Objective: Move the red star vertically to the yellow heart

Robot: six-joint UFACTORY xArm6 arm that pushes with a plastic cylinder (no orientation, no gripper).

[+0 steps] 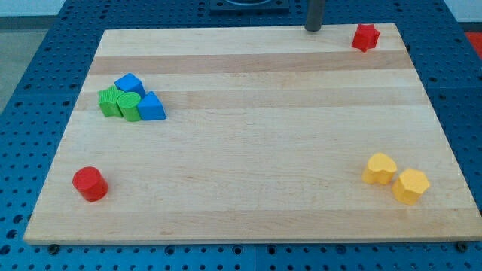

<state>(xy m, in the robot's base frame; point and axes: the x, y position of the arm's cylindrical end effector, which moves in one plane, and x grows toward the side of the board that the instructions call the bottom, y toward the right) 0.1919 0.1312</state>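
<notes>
Red star [365, 37] sits at the view's top right corner of the counter [248, 158], close to the edge. Yellow heart [379, 168] is low on the right, nearly straight below the star, w/ a yellow hexagon block [411, 186] touching it on its lower right. So the push should run down the view, star toward heart.

The rod's tip [313, 29] is at the top edge, off to the star's left and about level w/ it, well apart, not touching. No jaws on this rig, just the bare rod, so nothing to open or close. Judging by that, the tip prob. has to get round above the star first, and there's little room btwn star and counter edge.

Elsewhere: a red cylinder [90, 184] lower left, and a tight cluster mid-left of two green blocks [119, 103] and two blue blocks [141, 96]. Counter is pale wood on a blue pegboard base [30, 90].
</notes>
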